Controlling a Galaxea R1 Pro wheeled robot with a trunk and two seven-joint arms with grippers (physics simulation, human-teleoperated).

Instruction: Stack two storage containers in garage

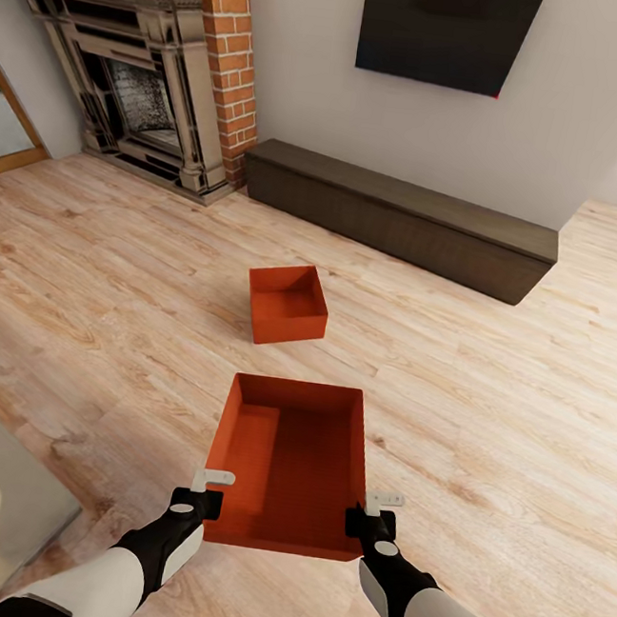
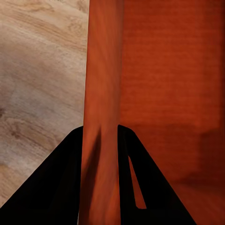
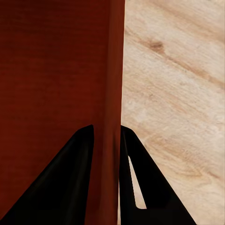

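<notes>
On wood planks [image 1: 493,368], two storage containers [image 1: 288,303]; both jaws pinching the nearer container [image 1: 293,460].

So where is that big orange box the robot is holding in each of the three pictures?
Head view: near storage container, low centre, between both arms.
Left wrist view: its wall runs between the dark fingers.
Right wrist view: the opposite wall, likewise pinched.
Shared landmark: the light wood plank flooring.

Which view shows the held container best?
Head view: the whole held container appears, left gripper and right gripper clamping opposite walls. The wrist views give just one wall each, pinched between the fingers.
</notes>
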